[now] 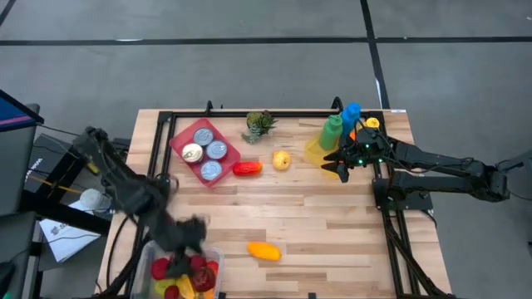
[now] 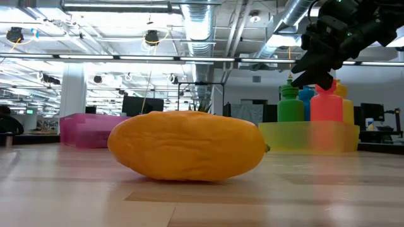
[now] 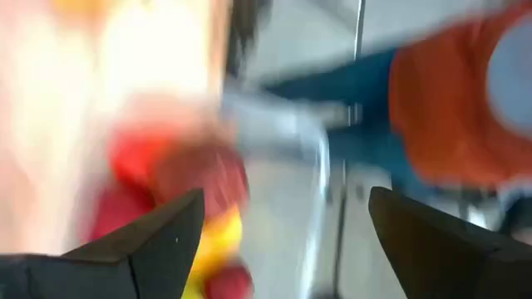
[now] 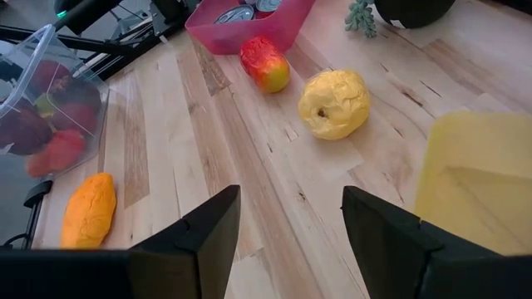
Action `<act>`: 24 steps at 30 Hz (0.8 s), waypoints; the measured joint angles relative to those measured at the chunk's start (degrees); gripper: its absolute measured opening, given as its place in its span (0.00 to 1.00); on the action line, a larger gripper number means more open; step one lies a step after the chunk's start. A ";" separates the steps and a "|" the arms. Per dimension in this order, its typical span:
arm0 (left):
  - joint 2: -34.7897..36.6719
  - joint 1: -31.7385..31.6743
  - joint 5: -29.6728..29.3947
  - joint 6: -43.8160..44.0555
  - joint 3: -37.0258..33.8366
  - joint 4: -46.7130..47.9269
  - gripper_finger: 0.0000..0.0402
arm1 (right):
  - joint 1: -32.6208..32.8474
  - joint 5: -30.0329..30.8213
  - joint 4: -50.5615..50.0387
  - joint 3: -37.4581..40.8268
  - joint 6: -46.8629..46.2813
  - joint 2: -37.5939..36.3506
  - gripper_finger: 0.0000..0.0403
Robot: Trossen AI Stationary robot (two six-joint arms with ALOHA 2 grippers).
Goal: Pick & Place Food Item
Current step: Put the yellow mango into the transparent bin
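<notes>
An orange fruit [image 1: 263, 251] lies on its side on the wooden table near the front; it fills the low view [image 2: 188, 146]. A yellow apple [image 1: 282, 159] and a red-yellow fruit [image 1: 247, 169] rest mid-table. A clear bin [image 1: 179, 270] at the near left holds red and yellow food pieces. My left gripper [image 1: 193, 232] hovers blurred just above the bin's far rim, open, with nothing between its fingers [image 3: 283, 216]. My right gripper [image 1: 337, 162] hangs open over the table beside the yellow tray [image 1: 316, 151], above the boards [image 4: 291, 224].
A pink tray [image 1: 204, 151] with several cans sits at the far left. A small green plant [image 1: 259, 124] stands at the far edge. Green, blue and red bottles [image 2: 309, 104] stand in the yellow tray. A black frame borders the table.
</notes>
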State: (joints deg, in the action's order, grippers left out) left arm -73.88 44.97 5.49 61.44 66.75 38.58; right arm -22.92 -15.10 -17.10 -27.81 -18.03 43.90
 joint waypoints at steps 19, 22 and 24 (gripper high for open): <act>-18.18 -25.14 -4.17 -53.92 0.00 -25.41 0.80 | 0.00 -0.04 -1.03 0.00 0.45 0.00 0.51; -23.67 -25.11 -3.97 -56.33 -0.01 -26.50 0.80 | 0.00 -0.06 -0.83 0.00 0.56 0.00 0.51; -26.76 -25.13 -3.01 -56.34 -0.01 -27.72 0.81 | 0.00 -0.06 -0.85 0.00 0.76 0.00 0.51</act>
State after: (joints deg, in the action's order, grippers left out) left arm -100.64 19.84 2.48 5.10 66.74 10.86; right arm -22.92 -15.16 -17.96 -27.81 -17.27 43.90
